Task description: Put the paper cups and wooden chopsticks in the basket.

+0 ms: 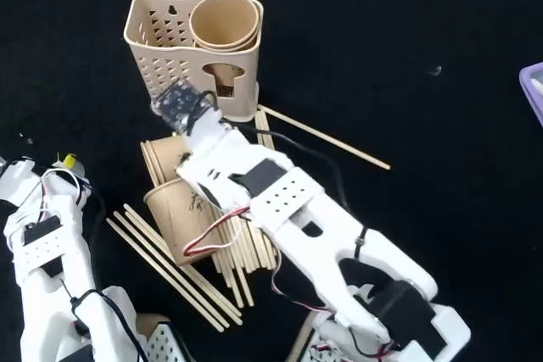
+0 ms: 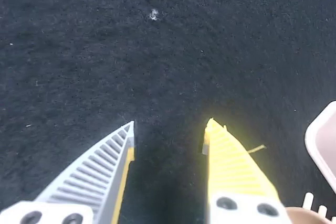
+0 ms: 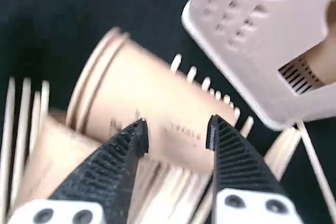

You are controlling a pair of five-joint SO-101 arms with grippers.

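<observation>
Basket [image 1: 161,40] stands at 11 o'clock on the bench [image 1: 424,125], with nested cups [image 1: 225,21] inside. Loose cups [image 1: 174,209] lie on their sides among scattered chopsticks [image 1: 170,264] at 6 o'clock of it. Right tool [image 3: 176,127] is apart above one loose cup. Left tool [image 2: 169,124] is apart over bare bench at 8 o'clock.

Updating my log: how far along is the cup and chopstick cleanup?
Done: stacked paper cups sit in the basket. In hand: nothing gripped; the right end effector hangs open over the fallen cups, and the left end effector is open above bare table. Left: those cups and the loose chopsticks.
</observation>
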